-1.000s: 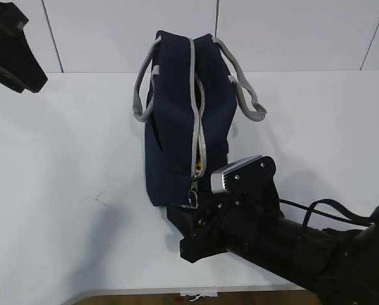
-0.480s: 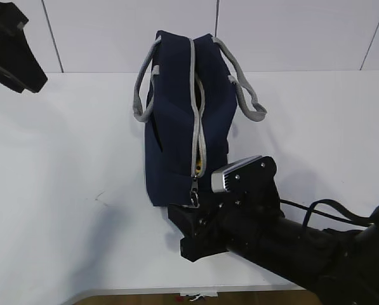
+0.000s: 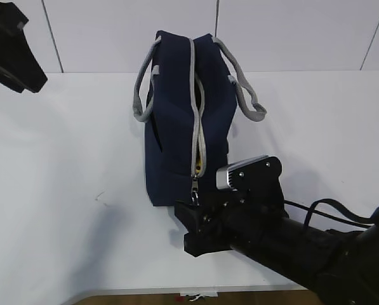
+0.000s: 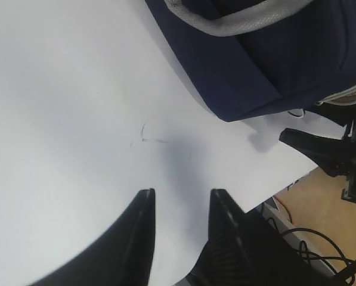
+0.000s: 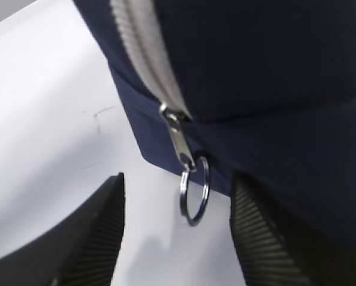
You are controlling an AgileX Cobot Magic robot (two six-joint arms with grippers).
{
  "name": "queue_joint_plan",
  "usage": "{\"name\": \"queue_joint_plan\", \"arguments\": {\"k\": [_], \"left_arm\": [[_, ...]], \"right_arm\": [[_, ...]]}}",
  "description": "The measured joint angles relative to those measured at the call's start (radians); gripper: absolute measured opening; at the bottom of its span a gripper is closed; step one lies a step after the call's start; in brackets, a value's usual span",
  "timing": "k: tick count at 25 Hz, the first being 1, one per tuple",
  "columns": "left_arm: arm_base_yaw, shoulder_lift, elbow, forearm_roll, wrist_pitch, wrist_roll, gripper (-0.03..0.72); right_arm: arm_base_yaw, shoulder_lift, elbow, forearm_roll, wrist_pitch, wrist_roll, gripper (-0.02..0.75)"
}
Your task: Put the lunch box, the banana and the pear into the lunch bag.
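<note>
The navy lunch bag (image 3: pixel 173 121) stands on the white table (image 3: pixel 62 171), its grey zipper (image 3: pixel 195 114) running along the top and down the near end. A sliver of yellow (image 3: pixel 200 169) shows in the zipper gap; I cannot tell what it is. The lunch box, banana and pear are out of view. My right gripper (image 5: pixel 178 177) is open at the bag's near end, and the steel ring pull (image 5: pixel 194 192) hangs between its fingers, touching neither. My left gripper (image 4: pixel 182 193) hovers open over bare table, left of the lunch bag (image 4: pixel 273 59).
Grey webbing handles (image 3: pixel 140 95) droop over both sides of the bag. The table's front edge (image 4: pixel 272 199) runs close beneath the right arm (image 3: pixel 284 244), with floor and cables beyond. A panelled wall (image 3: pixel 291 32) backs the table. The left arm (image 3: pixel 11 51) sits at the far left.
The right arm has edged slightly to the right at the bag's near end. The bag and the left arm have not moved.
</note>
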Motion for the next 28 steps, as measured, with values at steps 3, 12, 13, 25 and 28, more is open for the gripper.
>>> {"name": "queue_joint_plan", "arguments": {"k": [3, 12, 13, 25, 28], "left_arm": [[0.0, 0.0, 0.0, 0.0, 0.0, 0.0, 0.235], [0.0, 0.0, 0.0, 0.0, 0.0, 0.0, 0.235], [0.0, 0.0, 0.0, 0.0, 0.0, 0.0, 0.235], [0.0, 0.0, 0.0, 0.004, 0.0, 0.0, 0.235], [0.0, 0.0, 0.0, 0.004, 0.0, 0.0, 0.235]], "right_arm": [[0.0, 0.0, 0.0, 0.0, 0.004, 0.0, 0.453], [0.0, 0.0, 0.0, 0.0, 0.006, 0.0, 0.284], [0.0, 0.0, 0.0, 0.0, 0.006, 0.0, 0.267], [0.0, 0.0, 0.0, 0.0, 0.006, 0.0, 0.081], [0.0, 0.0, 0.0, 0.0, 0.008, 0.0, 0.019]]}}
